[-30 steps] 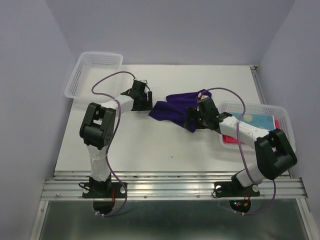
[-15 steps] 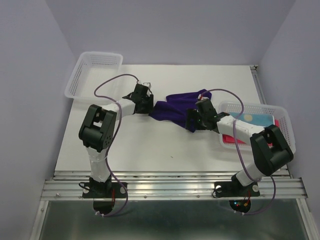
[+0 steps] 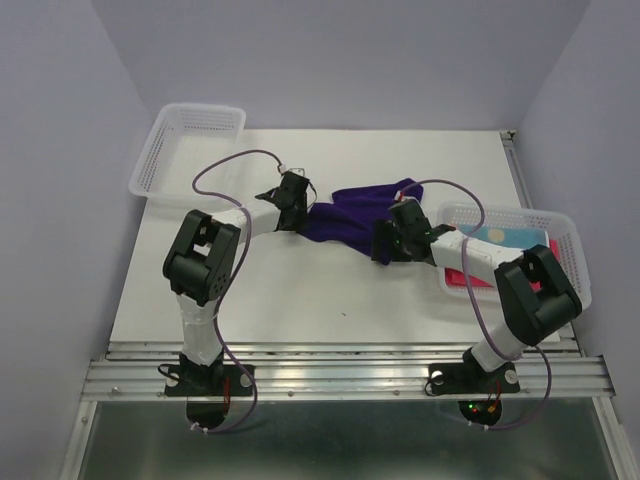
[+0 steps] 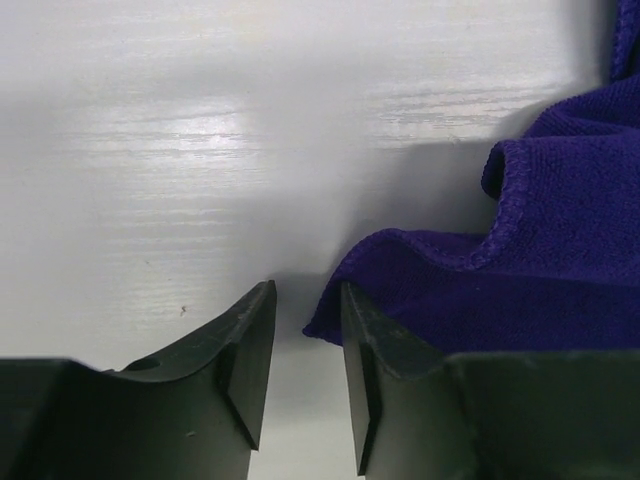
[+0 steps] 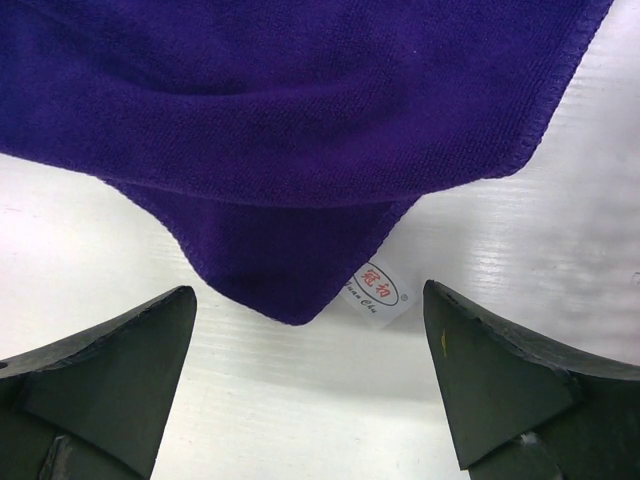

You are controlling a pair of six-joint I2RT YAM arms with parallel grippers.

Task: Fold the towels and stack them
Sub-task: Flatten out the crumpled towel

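Purple towel [image 3: 350,215] rumpled on table [image 3: 330,290]; pink-red towel [image 3: 462,280], light blue towel [image 3: 505,238] in basket [image 3: 520,212].

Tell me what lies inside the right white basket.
A light blue towel and a pink-red towel show. The right arm covers part of the basket, hiding anything else.

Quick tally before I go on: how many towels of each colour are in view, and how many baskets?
purple towel: 1
light blue towel: 1
pink-red towel: 1
white baskets: 2, the left basket and the right basket
Total: 5 things, 3 towels and 2 baskets. No orange towel shows in these views.
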